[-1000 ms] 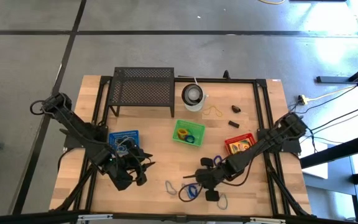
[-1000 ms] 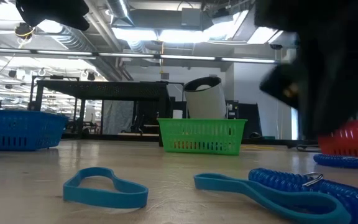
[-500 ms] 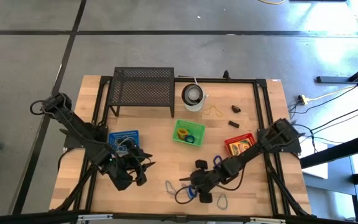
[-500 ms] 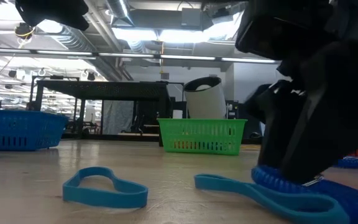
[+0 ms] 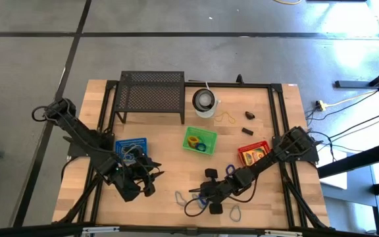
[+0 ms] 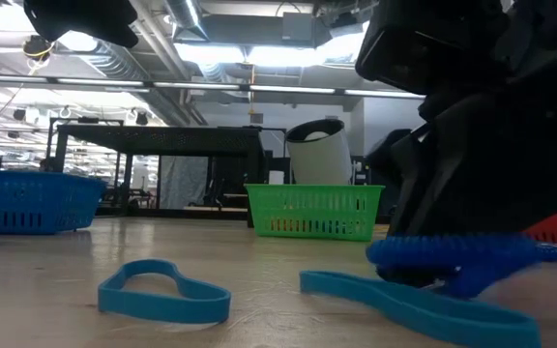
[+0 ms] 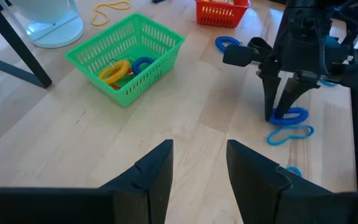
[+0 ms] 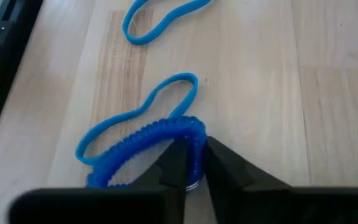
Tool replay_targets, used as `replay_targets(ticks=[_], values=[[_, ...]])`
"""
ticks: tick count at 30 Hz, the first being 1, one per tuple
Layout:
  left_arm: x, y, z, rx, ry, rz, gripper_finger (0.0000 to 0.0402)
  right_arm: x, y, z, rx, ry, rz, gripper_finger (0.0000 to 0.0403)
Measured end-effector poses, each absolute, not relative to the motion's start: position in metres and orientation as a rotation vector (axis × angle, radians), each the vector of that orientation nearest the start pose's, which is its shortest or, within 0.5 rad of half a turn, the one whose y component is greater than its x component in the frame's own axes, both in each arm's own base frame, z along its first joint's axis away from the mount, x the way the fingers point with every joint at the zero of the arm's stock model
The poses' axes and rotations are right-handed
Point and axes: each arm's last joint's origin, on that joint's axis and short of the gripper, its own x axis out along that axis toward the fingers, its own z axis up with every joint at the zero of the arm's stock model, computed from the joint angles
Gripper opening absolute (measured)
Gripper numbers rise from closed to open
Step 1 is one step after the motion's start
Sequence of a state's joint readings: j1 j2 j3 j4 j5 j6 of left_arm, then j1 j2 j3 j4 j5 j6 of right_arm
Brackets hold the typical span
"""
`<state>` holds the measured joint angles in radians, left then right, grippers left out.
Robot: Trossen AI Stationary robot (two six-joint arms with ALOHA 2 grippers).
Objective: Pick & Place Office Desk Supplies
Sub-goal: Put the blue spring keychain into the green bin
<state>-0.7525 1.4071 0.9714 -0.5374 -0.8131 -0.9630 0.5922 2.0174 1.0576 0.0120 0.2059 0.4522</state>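
Blue coiled cord point(image 8: 146, 148), one of the loose desk supplies, sits at the lower centre of the high view, now clamped between the fingers of the right pincer point(image 8: 191, 163). A second ago that pincer hung to the right of it; half a second ago it had come down over the coil, and in the low view the coil point(image 6: 453, 253) is still down at the worktop point(image 6: 46, 319), not yet lifted. The grasp looks made, so carrying it to a basket would be the next step. Just beside the coil a flat blue loop point(image 8: 143, 109) lies on the wood, and a second blue loop point(image 8: 160, 20) lies farther off. Toward mid-frame in the high view stands the green basket point(image 5: 189, 139), with the red basket point(image 5: 242, 151) at right and the blue basket point(image 5: 119, 143) at left. The left pincer point(image 7: 197, 163) waits with fingers apart near the blue basket.
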Motion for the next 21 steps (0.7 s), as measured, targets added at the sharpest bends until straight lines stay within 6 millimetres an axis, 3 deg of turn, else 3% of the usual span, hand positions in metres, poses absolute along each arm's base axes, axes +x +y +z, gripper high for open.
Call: replay_targets(ticks=[3,7,11,21], values=[[0.214,-0.172,0.243,-0.239,0.575,0.362,0.0144,0.318,0.207,0.097,0.044,0.929,0.152,0.0013],[0.214,-0.172,0.242,-0.238,0.576,0.363,0.0143,0.318,0.207,0.101,0.047,0.923,0.156,0.002],[0.214,-0.172,0.242,-0.237,0.576,0.363,0.0143,0.311,0.204,0.117,-0.013,0.889,0.109,0.0023],[0.214,-0.17,0.243,-0.216,0.551,0.392,0.0143,0.307,0.189,0.209,-0.073,0.423,-0.267,0.0024]])
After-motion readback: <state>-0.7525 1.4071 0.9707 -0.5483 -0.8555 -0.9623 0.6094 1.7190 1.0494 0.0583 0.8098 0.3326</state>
